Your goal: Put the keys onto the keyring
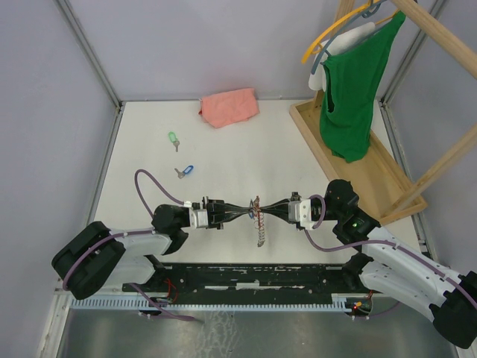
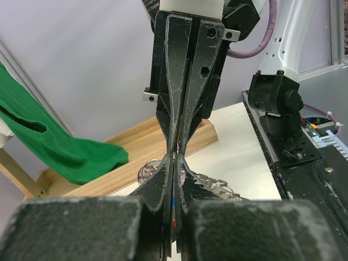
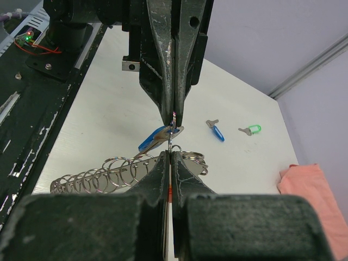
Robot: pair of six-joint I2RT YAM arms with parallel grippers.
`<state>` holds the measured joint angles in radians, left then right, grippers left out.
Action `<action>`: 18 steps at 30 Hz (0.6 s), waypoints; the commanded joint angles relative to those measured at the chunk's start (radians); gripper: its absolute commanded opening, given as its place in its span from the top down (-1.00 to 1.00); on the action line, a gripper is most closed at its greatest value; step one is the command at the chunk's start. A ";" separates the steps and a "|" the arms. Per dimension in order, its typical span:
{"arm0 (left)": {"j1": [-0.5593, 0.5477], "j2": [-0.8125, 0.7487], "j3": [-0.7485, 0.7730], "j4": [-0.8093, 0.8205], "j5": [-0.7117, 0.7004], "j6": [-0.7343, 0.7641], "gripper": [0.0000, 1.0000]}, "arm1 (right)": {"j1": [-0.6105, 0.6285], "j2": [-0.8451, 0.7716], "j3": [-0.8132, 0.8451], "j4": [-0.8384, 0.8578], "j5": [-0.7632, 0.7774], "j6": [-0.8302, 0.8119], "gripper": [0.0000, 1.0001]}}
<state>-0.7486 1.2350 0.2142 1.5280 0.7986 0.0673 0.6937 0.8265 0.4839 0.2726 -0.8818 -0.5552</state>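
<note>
While tip-to-tip, left fingers [image 1: 235,211] and right fingers [image 1: 279,209] tight on keyring [image 1: 258,205].

Black right gripper [image 3: 171,159], jaws pressed together, pinches a thin silver wire ring [image 3: 172,136] opposite the left gripper [image 3: 174,115]. A blue-capped silver key [image 3: 154,140] hangs just left of the claw tips, above a silver ring chain [image 3: 98,178]. Ahead-left lie a loose blue-capped key [image 3: 216,131] and a green-capped key [image 3: 251,130].

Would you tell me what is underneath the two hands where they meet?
A chain of linked silver keyrings hangs there, with a blue-headed key at its top. The stretch that the left hand and right hand pinch is covered.
</note>
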 commanded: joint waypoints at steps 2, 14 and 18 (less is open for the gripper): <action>-0.009 0.002 0.028 0.147 0.021 -0.014 0.95 | 0.003 -0.012 0.037 0.048 -0.017 -0.003 0.99; -0.014 0.012 0.035 0.146 0.021 -0.017 0.95 | 0.003 -0.016 0.034 0.051 -0.016 -0.001 0.99; -0.014 0.002 0.026 0.146 -0.005 -0.009 0.95 | 0.004 -0.022 0.028 0.050 -0.005 -0.006 0.99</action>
<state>-0.7551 1.2446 0.2180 1.5280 0.8135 0.0673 0.6937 0.8253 0.4839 0.2729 -0.8810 -0.5552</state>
